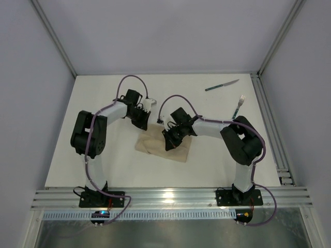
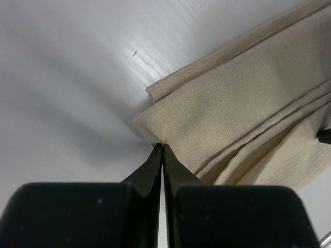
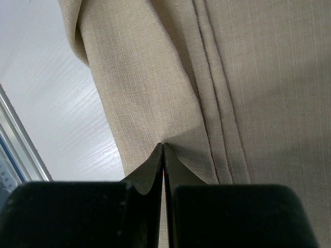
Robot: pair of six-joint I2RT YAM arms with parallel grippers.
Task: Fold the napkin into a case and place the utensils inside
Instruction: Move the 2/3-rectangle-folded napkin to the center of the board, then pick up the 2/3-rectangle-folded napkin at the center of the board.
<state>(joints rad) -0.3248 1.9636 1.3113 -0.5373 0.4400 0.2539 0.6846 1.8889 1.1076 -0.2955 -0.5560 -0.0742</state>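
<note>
Left wrist view shows our left gripper (image 2: 163,147) pinched on a corner of the folded beige-tan cloth napkin (image 2: 243,103); our right gripper (image 3: 164,145) clamps its fold.

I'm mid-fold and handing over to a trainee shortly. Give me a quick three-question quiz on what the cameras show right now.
1. True or false: the knife and fork already lie inside the napkin.
2. Where is the fork? A. Under the napkin. B. On the far right part of the table, apart from the napkin and near the knife. C. At the table's left edge.
3. Fill in: the left gripper and right gripper both have their fingers closed on an edge of the ____.

Key: 1 false; 2 B; 3 napkin.
</note>
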